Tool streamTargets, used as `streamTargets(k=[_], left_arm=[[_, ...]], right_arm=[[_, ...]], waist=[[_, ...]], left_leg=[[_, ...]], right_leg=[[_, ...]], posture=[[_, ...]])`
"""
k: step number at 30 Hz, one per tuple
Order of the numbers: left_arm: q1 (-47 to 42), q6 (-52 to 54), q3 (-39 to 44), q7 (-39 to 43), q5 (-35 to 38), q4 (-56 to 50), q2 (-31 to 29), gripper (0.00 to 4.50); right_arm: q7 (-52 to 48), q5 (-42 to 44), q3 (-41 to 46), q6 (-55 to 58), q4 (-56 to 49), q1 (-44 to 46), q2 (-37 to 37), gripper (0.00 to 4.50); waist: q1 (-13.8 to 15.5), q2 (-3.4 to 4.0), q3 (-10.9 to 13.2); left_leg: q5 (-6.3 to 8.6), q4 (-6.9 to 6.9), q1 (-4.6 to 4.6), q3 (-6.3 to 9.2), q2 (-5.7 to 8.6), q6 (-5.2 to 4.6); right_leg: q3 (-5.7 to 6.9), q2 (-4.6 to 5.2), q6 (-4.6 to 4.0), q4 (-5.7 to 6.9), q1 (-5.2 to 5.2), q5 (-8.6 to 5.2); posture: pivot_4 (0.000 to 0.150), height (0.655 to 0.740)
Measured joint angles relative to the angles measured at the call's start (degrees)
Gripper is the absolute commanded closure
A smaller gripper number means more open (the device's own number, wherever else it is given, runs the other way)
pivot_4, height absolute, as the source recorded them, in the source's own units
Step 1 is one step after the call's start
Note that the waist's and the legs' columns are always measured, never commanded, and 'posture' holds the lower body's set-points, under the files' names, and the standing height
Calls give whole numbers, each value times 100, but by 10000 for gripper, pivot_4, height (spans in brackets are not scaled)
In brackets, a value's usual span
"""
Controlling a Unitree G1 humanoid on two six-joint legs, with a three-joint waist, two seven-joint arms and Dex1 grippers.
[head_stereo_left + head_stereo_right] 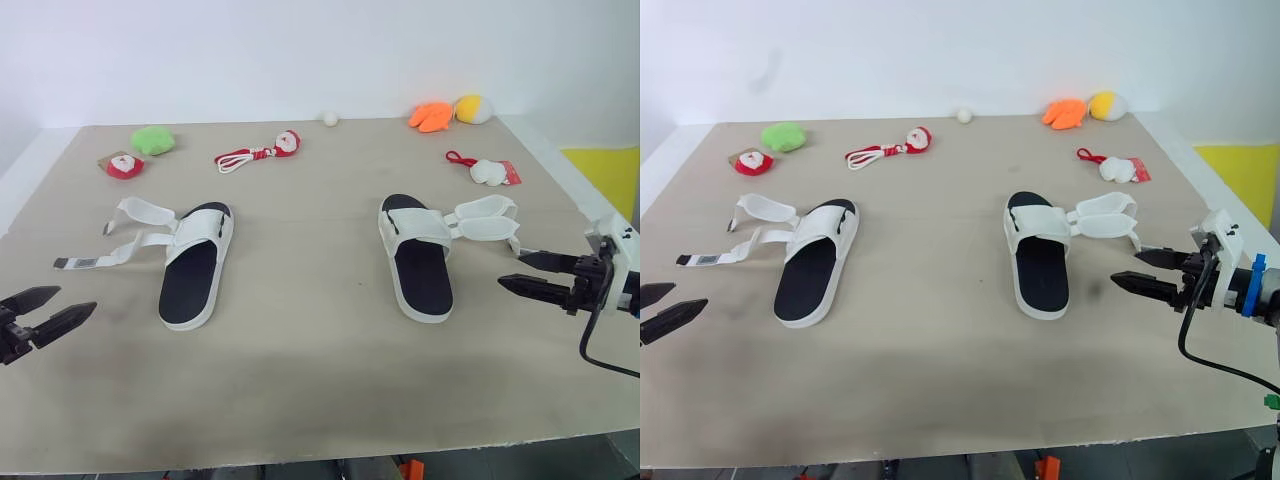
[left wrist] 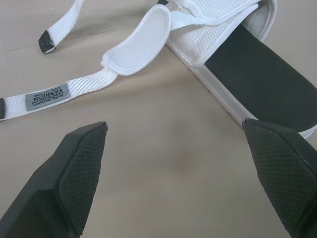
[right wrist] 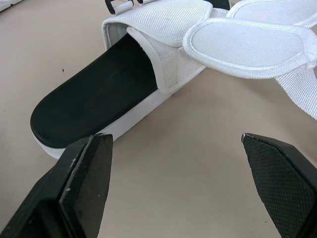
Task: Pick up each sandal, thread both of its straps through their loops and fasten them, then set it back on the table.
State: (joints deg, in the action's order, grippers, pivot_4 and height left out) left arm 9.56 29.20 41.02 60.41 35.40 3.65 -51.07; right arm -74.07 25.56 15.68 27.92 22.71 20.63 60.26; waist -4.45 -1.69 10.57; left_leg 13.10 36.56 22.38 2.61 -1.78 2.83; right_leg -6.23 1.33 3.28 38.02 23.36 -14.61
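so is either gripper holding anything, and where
Nothing is held: left gripper and right gripper are open, touching neither the left sandal nor the right sandal.

You are seeing two white fabric sandals with black footbeds lying on the beige table (image 1: 300, 390): the left sandal (image 1: 195, 265) and the right sandal (image 1: 418, 255), well apart. Behind them, a green plush toy (image 1: 153, 139) is sitting left, an orange plush toy (image 1: 432, 116) right.

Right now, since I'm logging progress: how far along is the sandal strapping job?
Nothing looks done: the left sandal and right sandal both lie on the table with their straps splayed out loose. Nothing is in hand: the left gripper and right gripper hover open and empty beside them. Left to do: lifting, threading, fastening and setting down both sandals.
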Motion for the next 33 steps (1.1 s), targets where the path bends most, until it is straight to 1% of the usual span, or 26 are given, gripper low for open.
streamTargets(k=[6, 13, 26, 29, 31, 33], left_arm=[[-18, 119, -14, -16, 6, -13, 0, 0], [-11, 379, -34, -113, 54, -299, 0, 0], [71, 375, -76, -108, 2, -315, 0, 0], [-117, 482, -248, -123, 98, -474, 3, 0], [-461, 647, -576, -190, 258, -930, 35, 0], [-974, 850, -1020, -325, 543, -1505, 111, 0]], right_arm=[[-4, 1, 0, 16, -17, -49, 0, 315], [-52, 3, 1, 68, -65, -61, 0, 315], [71, 0, 1, 88, -139, -62, 0, 315], [440, -90, 44, -109, -694, -197, -102, 315], [802, -287, 24, -430, -1254, -265, -303, 315], [1182, -594, -173, -848, -1970, -345, -480, 315]], waist=[[0, 0, 0], [0, 0, 0], [0, 0, 0], [2, -2, -1], [26, -2, -1], [40, -2, -1]], left_leg=[[0, 0, 0, 0, 0, 0], [0, 0, 0, 0, 0, 0], [0, 1, -1, 0, 0, 0], [0, 2, 0, 3, 0, 0], [-3, 10, 4, 5, 1, 2], [-5, 17, 8, 5, 4, 6]], right_leg=[[0, 0, 0, 0, 0, 0], [0, 0, 0, 1, 0, 0], [-1, 0, 0, 2, 0, 0], [1, -1, 0, 5, 0, 0], [1, -1, 9, 6, -2, 6], [-2, 2, 18, 6, -3, 12]], posture=[[1500, 7400], [1500, 7400], [1500, 7400], [1500, 7400], [1500, 7400], [1500, 7400]])
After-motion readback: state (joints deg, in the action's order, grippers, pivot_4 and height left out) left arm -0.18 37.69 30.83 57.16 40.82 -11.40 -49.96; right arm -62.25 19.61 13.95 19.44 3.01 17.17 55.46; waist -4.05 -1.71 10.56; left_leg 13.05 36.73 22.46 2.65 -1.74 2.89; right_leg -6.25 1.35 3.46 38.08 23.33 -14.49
